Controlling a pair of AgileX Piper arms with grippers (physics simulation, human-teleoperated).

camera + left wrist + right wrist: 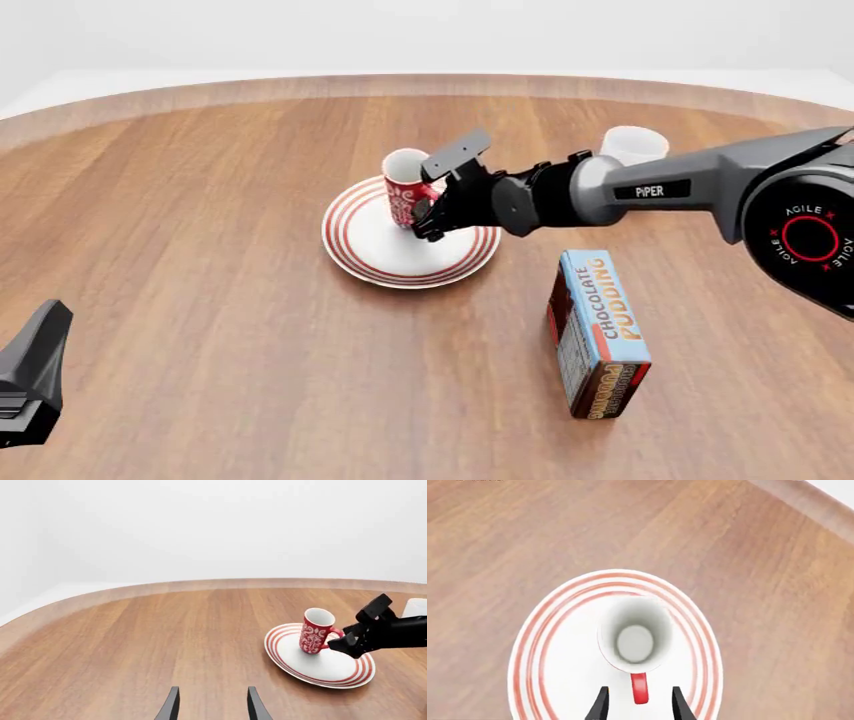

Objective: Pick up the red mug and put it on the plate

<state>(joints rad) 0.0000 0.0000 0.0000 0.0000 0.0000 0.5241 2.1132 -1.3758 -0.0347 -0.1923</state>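
Left claw (34,385) spread, idle; right claw (638,700) spread astride red mug (406,190) handle, on plate (363,255).

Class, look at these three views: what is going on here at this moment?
The right arm's claw is at the red mug, its fingers on either side of the handle and apparently apart. The mug stands upright on the plate, so the placing looks done. The left claw is open over bare table, holding nothing. A white mug and a chocolate pudding box stand apart, untouched.
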